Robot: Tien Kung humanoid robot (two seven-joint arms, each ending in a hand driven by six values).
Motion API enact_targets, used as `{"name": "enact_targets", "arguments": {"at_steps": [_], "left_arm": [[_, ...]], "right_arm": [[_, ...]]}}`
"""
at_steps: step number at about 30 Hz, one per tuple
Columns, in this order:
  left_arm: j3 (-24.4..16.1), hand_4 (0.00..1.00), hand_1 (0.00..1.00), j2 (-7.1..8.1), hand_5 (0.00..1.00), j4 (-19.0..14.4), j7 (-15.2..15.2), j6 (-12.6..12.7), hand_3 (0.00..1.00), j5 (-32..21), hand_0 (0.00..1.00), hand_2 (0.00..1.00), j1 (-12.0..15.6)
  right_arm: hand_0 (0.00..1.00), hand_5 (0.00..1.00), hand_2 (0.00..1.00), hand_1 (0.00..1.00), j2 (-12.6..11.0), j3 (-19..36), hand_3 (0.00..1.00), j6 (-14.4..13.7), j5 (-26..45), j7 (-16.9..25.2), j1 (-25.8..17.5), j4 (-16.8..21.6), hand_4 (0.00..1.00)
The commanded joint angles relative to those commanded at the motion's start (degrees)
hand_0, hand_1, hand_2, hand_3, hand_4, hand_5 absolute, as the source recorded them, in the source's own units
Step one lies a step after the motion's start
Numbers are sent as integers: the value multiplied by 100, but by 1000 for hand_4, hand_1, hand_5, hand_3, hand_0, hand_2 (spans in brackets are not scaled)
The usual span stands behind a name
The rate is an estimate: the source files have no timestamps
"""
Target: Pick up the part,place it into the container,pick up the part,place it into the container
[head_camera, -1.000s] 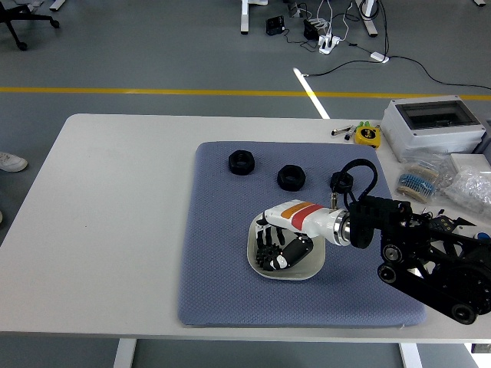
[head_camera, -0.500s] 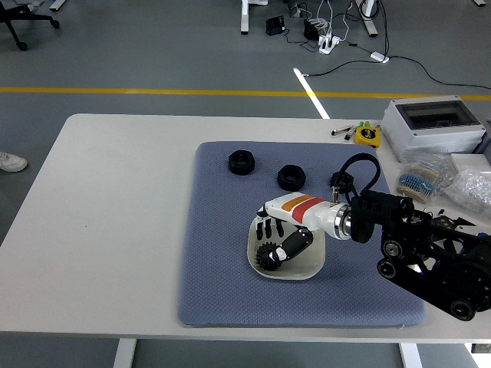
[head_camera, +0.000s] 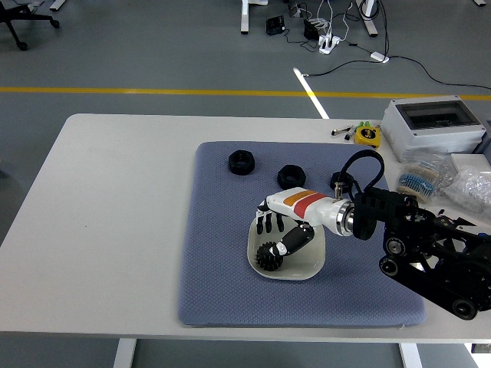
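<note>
Fingers (head_camera: 270,223) of my right hand (head_camera: 282,230) hang loose and spread over the white container (head_camera: 314,264) – grasping nothing. One part, a black toothed gear (head_camera: 268,254), lies inside the container on its left side, just under my fingertips; can't tell if my thumb touches it. Container sits approx. mid-mat, on the blue-grey mat (head_camera: 222,253) that covers the right half of the white table (head_camera: 115,207).

Three more parts wait on the mat's far side – a black ring-shaped part (head_camera: 242,162) toward the far left corner, a second black part (head_camera: 291,175) to its right, close behind my wrist, and a third further right, partly hidden. They are apart from each other and from the container.

My right arm (head_camera: 430,253) comes in from the lower right, black, w/ a cable loop above the wrist.

Off the mat, at the table's far right: a grey box with clear lid (head_camera: 433,126), a yellow tape measure (head_camera: 368,135), and clear bags of small bits (head_camera: 453,184).
</note>
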Motion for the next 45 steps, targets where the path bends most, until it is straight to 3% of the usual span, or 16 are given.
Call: {"name": "enact_targets", "arguments": {"at_steps": [6,9,11,15,16,21,22,24,27,28,33,34,39,40,45], "left_arm": [[-11,671,647,-4,627,3,3,-2,580,22,704,675,-2],[-7,671,647,-5,627,4,0,-1,580,16,704,675,-3],[-5,670,649,-5,627,5,-2,1,580,5,705,674,-3],[-8,670,649,-8,627,8,-2,0,580,11,705,674,-5],[-7,670,649,-9,627,9,-2,0,580,8,704,674,-5],[4,670,649,-19,627,10,-7,0,580,9,704,674,-18],[8,669,651,-23,627,11,-10,3,580,3,704,672,-21],[13,669,651,-33,627,12,-13,7,580,-2,704,672,-25],[29,669,651,-41,627,9,-19,9,580,-11,704,672,-39],[30,669,651,-45,629,9,-20,9,580,-11,704,674,-45],[26,669,651,-73,629,11,-21,13,580,-2,704,674,-61],[23,668,650,-80,629,12,-21,12,579,-1,703,673,-65],[28,668,650,-101,629,11,-26,10,579,0,703,673,-80],[24,668,650,-106,629,11,-25,9,579,4,703,673,-81],[28,668,650,-123,629,12,-30,11,579,5,703,673,-80]], "right_arm": [[117,280,496,383,-143,438,516,8,-151,-54,-92,451,858],[117,280,496,383,-233,783,516,-152,-107,-30,-210,644,858],[146,296,496,396,-293,987,515,-438,99,8,-304,720,845],[146,296,496,396,-457,1315,515,-1315,972,202,-582,930,845],[327,419,624,523,-500,1373,548,-1514,1195,295,-663,997,923],[327,419,624,523,-741,1647,548,-2301,2399,985,-1126,1324,923],[670,629,813,725,-785,1700,876,-2469,2660,1125,-1198,1357,998],[670,629,813,725,-863,1897,876,-2793,3144,1311,-1341,1321,998],[670,629,813,725,-973,2201,876,-2983,3852,1415,-1521,1224,998],[855,788,877,833,-1010,2294,925,-3027,4075,1437,-1581,1206,998],[855,788,877,833,-1110,2729,925,-3029,5304,1538,-1981,1128,998],[873,846,879,843,-1108,2818,930,-3022,5528,1574,-2082,1110,998],[873,846,879,843,-1040,3152,930,-2925,6757,1676,-2505,1034,998],[920,902,894,895,-1016,3218,930,-2886,6936,1686,-2587,1024,998],[920,902,894,895,-890,3499,930,-2694,6566,1649,-2892,1057,998]]}}
